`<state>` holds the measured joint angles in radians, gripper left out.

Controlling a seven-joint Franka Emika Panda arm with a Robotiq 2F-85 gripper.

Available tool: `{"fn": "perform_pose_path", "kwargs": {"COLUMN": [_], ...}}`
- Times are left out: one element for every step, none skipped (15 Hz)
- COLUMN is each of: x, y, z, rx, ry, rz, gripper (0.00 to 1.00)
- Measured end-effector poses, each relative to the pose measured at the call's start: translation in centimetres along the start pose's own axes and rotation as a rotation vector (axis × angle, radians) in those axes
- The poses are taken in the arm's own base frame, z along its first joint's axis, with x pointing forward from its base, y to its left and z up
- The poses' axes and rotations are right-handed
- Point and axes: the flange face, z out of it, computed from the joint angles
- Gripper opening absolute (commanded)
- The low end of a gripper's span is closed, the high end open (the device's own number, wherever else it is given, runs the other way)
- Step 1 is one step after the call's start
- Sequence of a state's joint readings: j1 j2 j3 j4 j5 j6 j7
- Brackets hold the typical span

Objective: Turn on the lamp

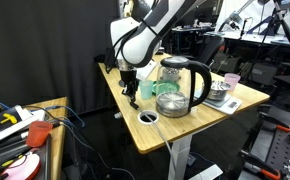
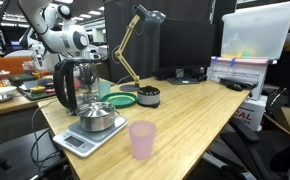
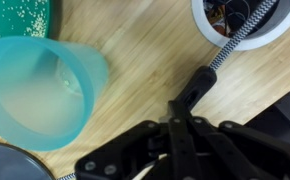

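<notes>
The lamp [image 2: 126,52] stands at the back of the wooden table, with a thin brass stem, a small head up top and a round base by the green plate. In an exterior view my gripper [image 1: 131,88] hangs low over the table beside the kettle, and the arm hides most of the lamp. In the wrist view the gripper [image 3: 190,108] has its fingers together, with the tips at a black piece on a braided cord [image 3: 235,38]. The cord runs across the round cable hole [image 3: 285,30].
A teal cup [image 3: 40,90] stands close beside the gripper. The glass kettle [image 2: 78,85], a steel bowl on a scale [image 2: 90,130] and a pink cup [image 2: 142,138] stand on the table. A green plate [image 2: 122,100] lies near the lamp's base. The table edge is close to the cable hole [image 1: 148,117].
</notes>
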<state>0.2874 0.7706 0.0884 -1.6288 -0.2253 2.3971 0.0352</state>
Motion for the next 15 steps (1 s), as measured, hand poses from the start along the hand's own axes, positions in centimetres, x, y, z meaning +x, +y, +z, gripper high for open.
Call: {"fn": "perform_pose_path", "kwargs": {"x": [-0.1,-0.1,-0.1,-0.1,0.0,0.0,0.1,0.2,0.4,0.6,0.9,1.1,1.2,1.3,1.4], "y": [-0.1,-0.2,-0.3,-0.4,-0.6,-0.6,-0.7,-0.8,-0.9,-1.0,-1.1,-1.2,-1.4,-1.5,-1.6], "z": [0.3,0.5,0.5,0.5,0.5,0.4,0.3,0.2,0.0,-0.3,-0.6,-0.9,-1.1,-1.2,-1.3], "rx": [0.001,0.003,0.003,0.004,0.006,0.006,0.007,0.007,0.007,0.007,0.006,0.006,0.005,0.005,0.005], "ry": [-0.005,-0.008,-0.008,-0.008,-0.008,-0.007,-0.005,-0.001,0.005,0.012,0.019,0.025,0.03,0.032,0.034], "rz": [0.0,-0.001,-0.002,-0.004,-0.005,-0.005,-0.006,-0.007,-0.007,-0.008,-0.009,-0.01,-0.011,-0.013,-0.014], "gripper": [0.0,0.0,0.0,0.0,0.0,0.0,0.0,0.0,0.0,0.0,0.0,0.0,0.0,0.0,0.0]}}
